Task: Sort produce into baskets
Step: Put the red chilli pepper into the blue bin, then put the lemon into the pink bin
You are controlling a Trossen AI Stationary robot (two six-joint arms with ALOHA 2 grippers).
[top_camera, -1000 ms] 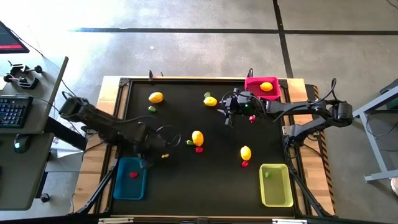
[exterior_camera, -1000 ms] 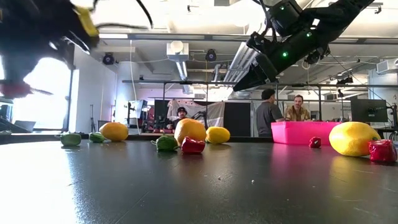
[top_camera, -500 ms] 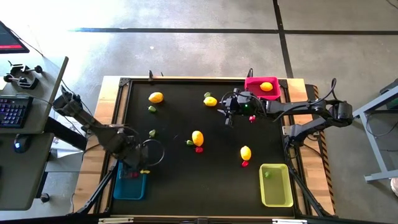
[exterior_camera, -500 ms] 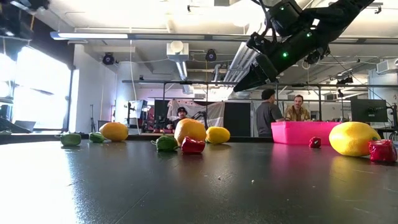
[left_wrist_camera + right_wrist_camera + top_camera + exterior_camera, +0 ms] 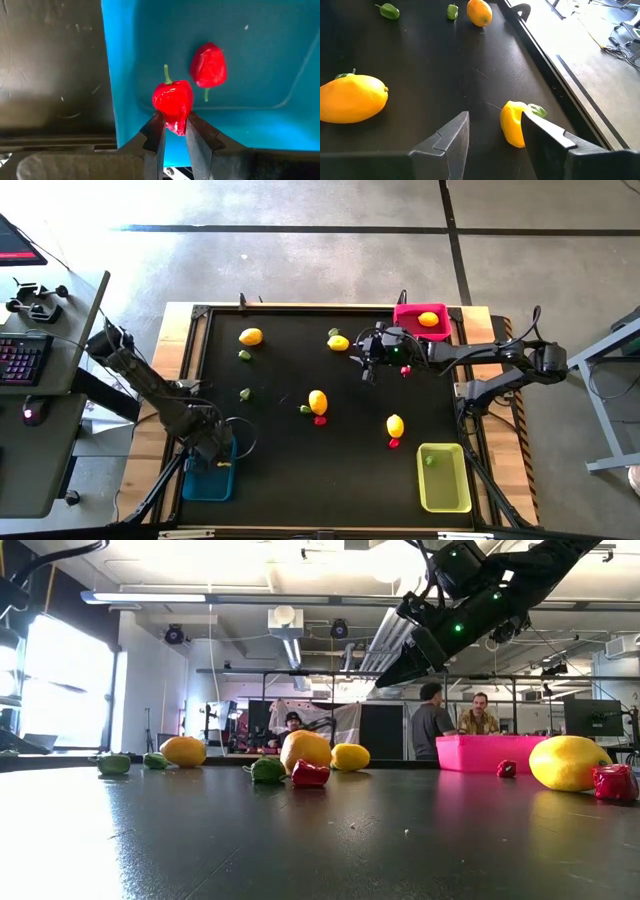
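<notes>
Our left hand [image 5: 173, 131] pinched a red pepper [image 5: 173, 99] over the blue bin [image 5: 260, 75]; the right hand [image 5: 494, 131] hovered spread; most produce was unsorted on the surface [image 5: 280, 380].

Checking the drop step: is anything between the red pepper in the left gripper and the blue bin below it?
Nothing visible. The left gripper holds the small red toy pepper directly over the blue plastic bin; another red pepper lies beside the drop spot.
</notes>
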